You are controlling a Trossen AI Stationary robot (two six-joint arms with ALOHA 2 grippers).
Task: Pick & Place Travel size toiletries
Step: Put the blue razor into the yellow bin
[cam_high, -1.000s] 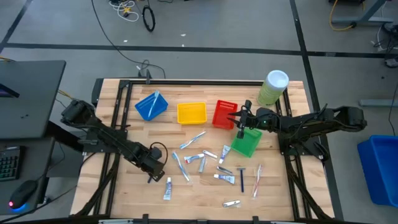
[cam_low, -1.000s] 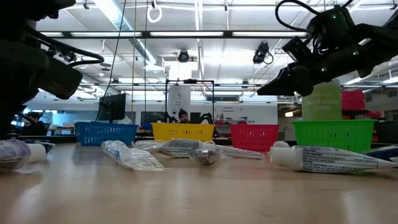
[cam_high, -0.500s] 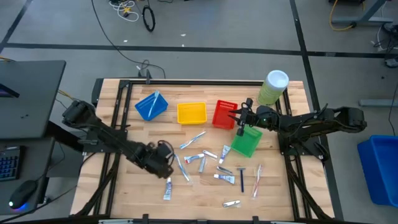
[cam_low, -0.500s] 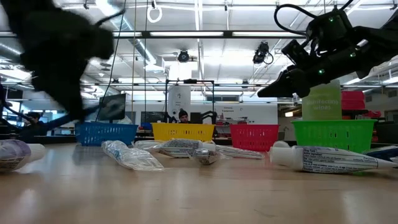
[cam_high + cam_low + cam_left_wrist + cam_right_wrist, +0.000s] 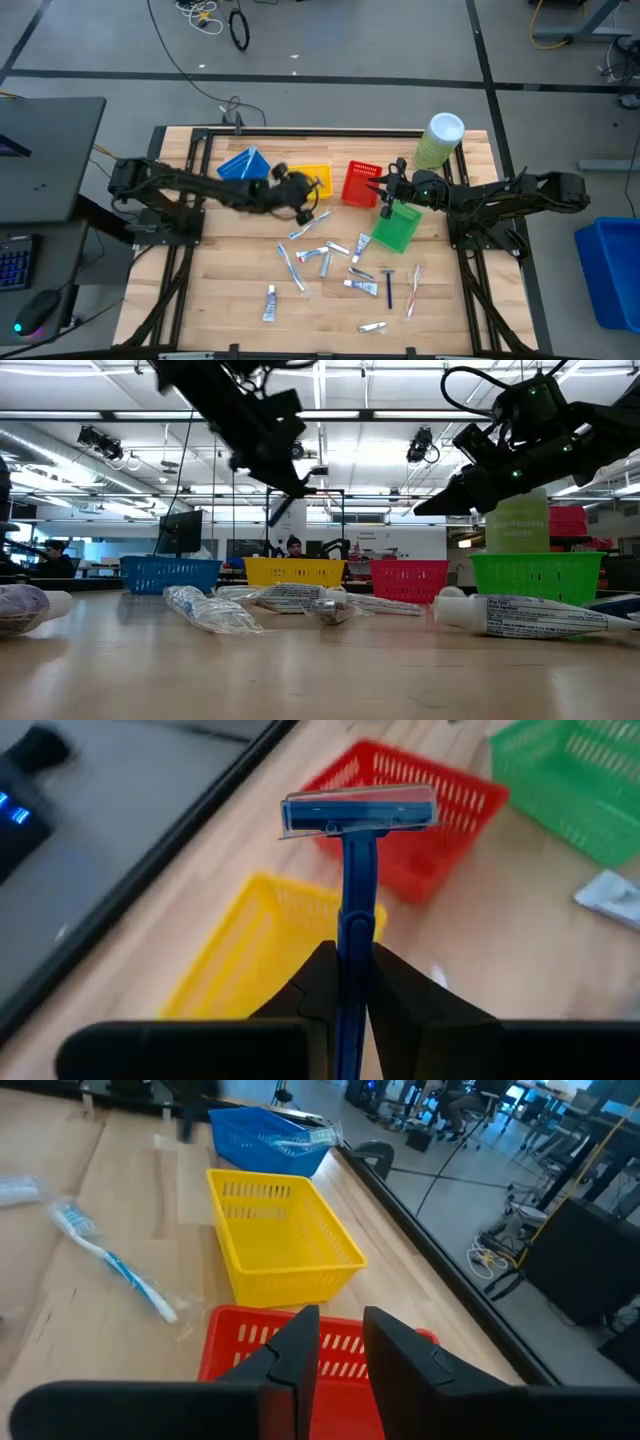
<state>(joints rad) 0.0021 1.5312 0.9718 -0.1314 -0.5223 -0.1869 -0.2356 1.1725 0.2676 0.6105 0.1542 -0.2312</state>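
Above the yellow bin [image 5: 307,181], near the back of the wooden table [image 5: 210,290], the left gripper [image 5: 300,193] hangs with its fingers [image 5: 400,1005] clenched on a blue razor [image 5: 355,870], whose capped head sticks out past the fingertips in the left wrist view, with the yellow bin and the red bin [image 5: 425,820] below it. Across the table, the right gripper [image 5: 385,190] hovers over the gap between the red bin and the green bin [image 5: 396,229]; its fingers [image 5: 300,1345] stand a little apart and grasp nothing, and its wrist view looks past them onto the red and yellow bins and a blue bin [image 5: 262,1135] holding a wrapped item. A tall pale-green canister [image 5: 438,140] with a white lid stands at the back right corner. The rest of the travel size toiletries [image 5: 325,255] lie scattered on the boards in front of the bins: small white tubes, wrapped toothbrushes and another dark razor [image 5: 389,285], with one tube [image 5: 270,303] well apart toward the front left and a red-marked toothbrush [image 5: 414,290] at the right. From table height, a tube [image 5: 530,617] lies before the green bin, and a person [image 5: 294,547] sits far off in the room behind.
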